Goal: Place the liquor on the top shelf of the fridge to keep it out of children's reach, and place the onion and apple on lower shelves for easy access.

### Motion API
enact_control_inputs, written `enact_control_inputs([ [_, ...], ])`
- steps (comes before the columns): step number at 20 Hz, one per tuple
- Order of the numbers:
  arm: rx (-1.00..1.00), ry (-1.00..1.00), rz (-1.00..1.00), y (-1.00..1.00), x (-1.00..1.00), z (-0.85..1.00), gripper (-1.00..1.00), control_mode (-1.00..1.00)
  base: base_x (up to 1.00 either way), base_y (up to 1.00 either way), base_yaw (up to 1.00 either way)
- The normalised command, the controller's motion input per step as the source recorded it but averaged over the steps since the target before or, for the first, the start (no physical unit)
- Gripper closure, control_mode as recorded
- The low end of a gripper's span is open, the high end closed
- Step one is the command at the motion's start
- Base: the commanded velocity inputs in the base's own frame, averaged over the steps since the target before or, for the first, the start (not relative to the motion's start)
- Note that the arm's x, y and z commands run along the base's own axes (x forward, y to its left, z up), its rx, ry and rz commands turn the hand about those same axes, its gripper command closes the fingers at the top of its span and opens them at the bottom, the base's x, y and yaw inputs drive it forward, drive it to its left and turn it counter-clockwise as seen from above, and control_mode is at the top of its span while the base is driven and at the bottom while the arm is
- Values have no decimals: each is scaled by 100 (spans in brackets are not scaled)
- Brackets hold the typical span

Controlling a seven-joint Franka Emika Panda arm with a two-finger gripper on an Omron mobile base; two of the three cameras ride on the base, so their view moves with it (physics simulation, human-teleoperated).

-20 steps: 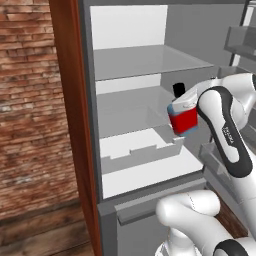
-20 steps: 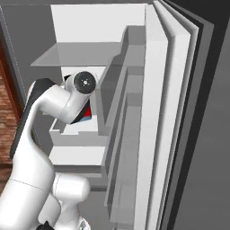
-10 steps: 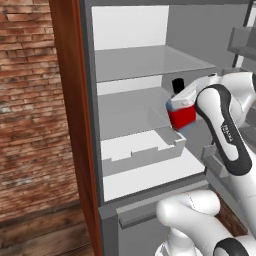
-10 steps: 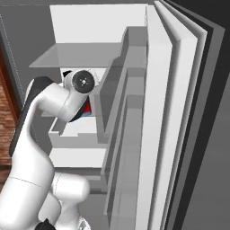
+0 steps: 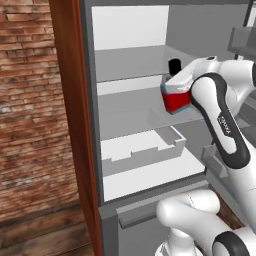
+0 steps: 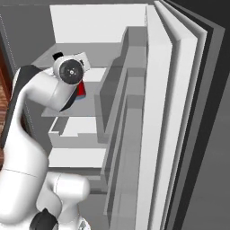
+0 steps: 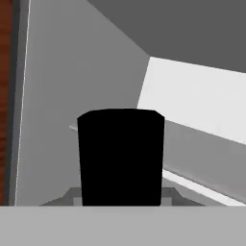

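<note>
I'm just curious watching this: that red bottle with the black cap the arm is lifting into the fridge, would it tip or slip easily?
The liquor looks squat and square, so once set on a shelf it would probably stand steady and not roll. Its flat sides likely give the gripper a fair hold. It keeps its shape in the grasp, so it seems rigid; if glass, it could break when dropped.

A brick wall (image 5: 30,105) stands left of a reddish wooden cupboard side (image 5: 70,115), above a wood floor (image 5: 45,235).
</note>
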Motion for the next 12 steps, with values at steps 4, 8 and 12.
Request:
enact_control_inputs([
  [4,0,-6,0,21,0,68,100,-100,0,0,0],
  [8,1,0,-2,1,0,45,100,-100,0,0,0],
  [12,11,-2,-5,0,3,15,100,-100,0,0,0],
])
